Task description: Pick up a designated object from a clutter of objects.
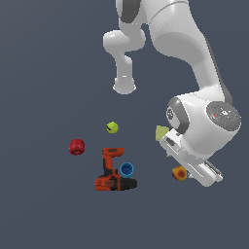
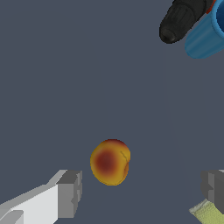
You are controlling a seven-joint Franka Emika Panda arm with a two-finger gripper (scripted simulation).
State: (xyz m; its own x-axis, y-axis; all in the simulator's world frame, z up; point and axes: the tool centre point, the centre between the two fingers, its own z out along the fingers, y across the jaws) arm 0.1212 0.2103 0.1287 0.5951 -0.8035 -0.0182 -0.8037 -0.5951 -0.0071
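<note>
The designated object [image 2: 110, 161] is a small orange-yellow fruit with a red patch; it lies on the grey floor between my two grey fingertips [image 2: 70, 192], touching neither. In the exterior view the fruit [image 1: 179, 173] shows just beside the white hand, partly covered by it. My gripper [image 2: 142, 190] is open and empty; its fingertips poke out from the hand's edge in the exterior view. The rest of the clutter lies toward the exterior view's left: an orange-black power drill [image 1: 113, 172], a blue cup [image 1: 126, 169], a yellow-green ball [image 1: 112, 127] and a dark-red round object [image 1: 77, 146].
A pale green flat piece [image 1: 161, 132] pokes out from behind the wrist, and its corner [image 2: 209, 213] shows by one finger. The drill's black end [image 2: 179, 19] and the blue cup [image 2: 205, 35] sit some way beyond the fruit. The arm's white base [image 1: 124, 87] stands behind the clutter.
</note>
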